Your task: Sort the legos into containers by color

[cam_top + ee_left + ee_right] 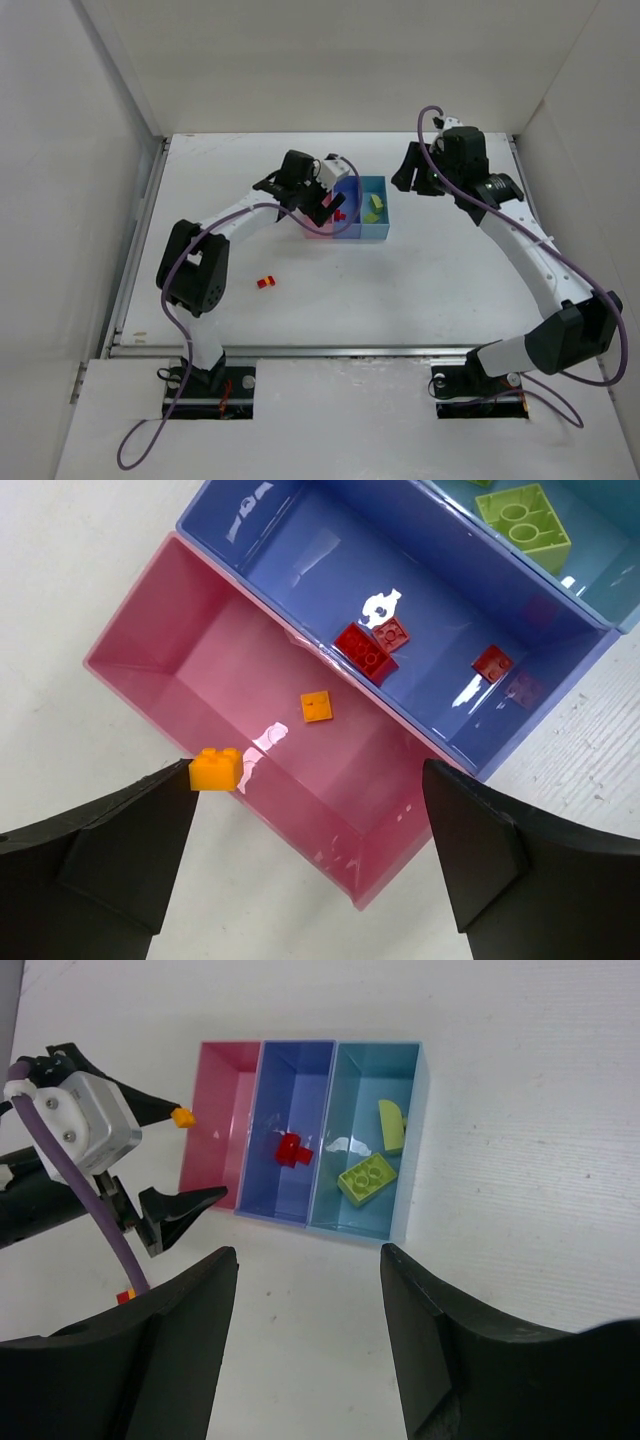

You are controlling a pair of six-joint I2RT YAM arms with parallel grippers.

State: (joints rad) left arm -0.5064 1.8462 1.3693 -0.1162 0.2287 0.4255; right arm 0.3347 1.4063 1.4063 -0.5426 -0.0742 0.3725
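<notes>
Legos were mostly binned, and the one in play was an orange brick (215, 770) at the tip of one finger of the left gripper (310, 780). That gripper's jaws stood wide apart and clamped nothing. The brick sat over the outer long side of the pink bin (200, 650), at the rim rather than above the middle. Whether it clung to the finger or was already dropping could not be told.

The risk, as I judged it, lay in that position. A brick stuck to the pad could ride away with the arm. One falling from there could clip the rim and land on the table (400, 290).

The right gripper (308, 1260) was empty, fingers apart, hovering off to the right of the tray.

Counted:
- **Bins:** three joined ones, the pink bin, the blue bin (440, 600) and the cyan bin (610, 550).
- **Orange:** two, the brick at the finger and a flat orange tile (317, 706) on the pink floor.
- **Red:** three red bricks (365, 650) in blue, with fainter shapes nearby that looked like reflections.
- **Yellow-green:** two yellow-green bricks (367, 1177) in cyan.
- **Unsorted:** one small red-and-yellow cluster (266, 282) on the table near the left arm.
</notes>
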